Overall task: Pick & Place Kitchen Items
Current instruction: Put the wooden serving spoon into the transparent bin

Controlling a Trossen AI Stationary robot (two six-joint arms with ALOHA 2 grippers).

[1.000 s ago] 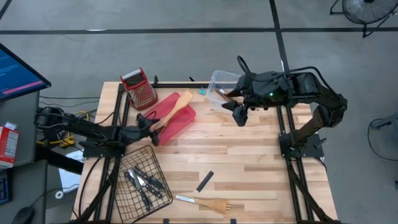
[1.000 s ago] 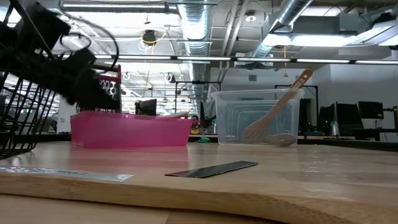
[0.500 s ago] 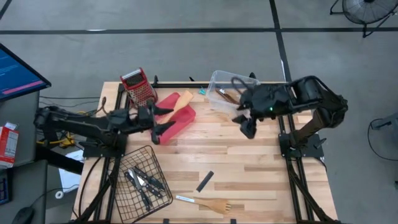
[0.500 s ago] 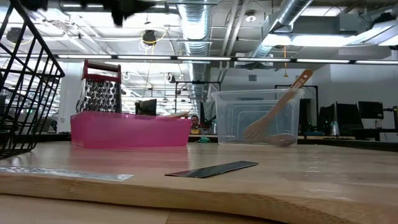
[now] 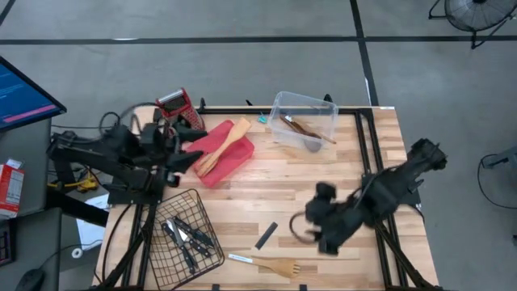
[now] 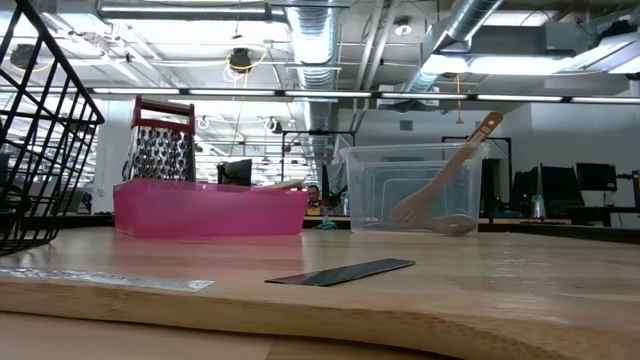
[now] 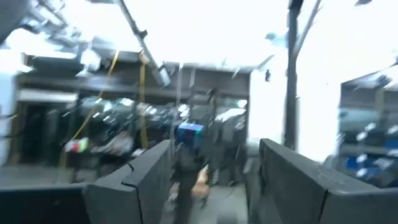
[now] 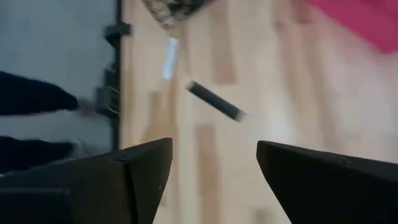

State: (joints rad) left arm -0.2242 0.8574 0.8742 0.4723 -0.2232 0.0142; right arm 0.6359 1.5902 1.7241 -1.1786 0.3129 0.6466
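A wooden spatula (image 5: 224,142) lies on the red tray (image 5: 236,160). Wooden spoons (image 5: 303,128) lie in the clear bin (image 5: 283,105); one (image 6: 452,170) leans against the bin's wall. Several black-handled knives (image 5: 187,236) lie in the black wire basket (image 5: 164,260). A wooden slotted turner (image 5: 279,267) lies on the table by its near edge. My left gripper (image 5: 184,158) is open and empty, raised at the left of the tray; its wrist view (image 7: 214,149) looks into the room. My right gripper (image 5: 319,230) is open and empty above the table's near right part, and its open fingers also show in its wrist view (image 8: 214,146).
A red-topped box grater (image 5: 179,111) stands at the far left behind the tray. A flat black strip (image 5: 266,235) lies on the wood near the middle, and it also shows in the right wrist view (image 8: 214,102). A small white label is on the end of the turner's handle.
My right gripper has swung from the clear bin at the far side toward the table's near edge, fingers open throughout. My left gripper has risen from beside the red tray and drawn back toward the table's left edge. The spatula on the tray has stayed put.
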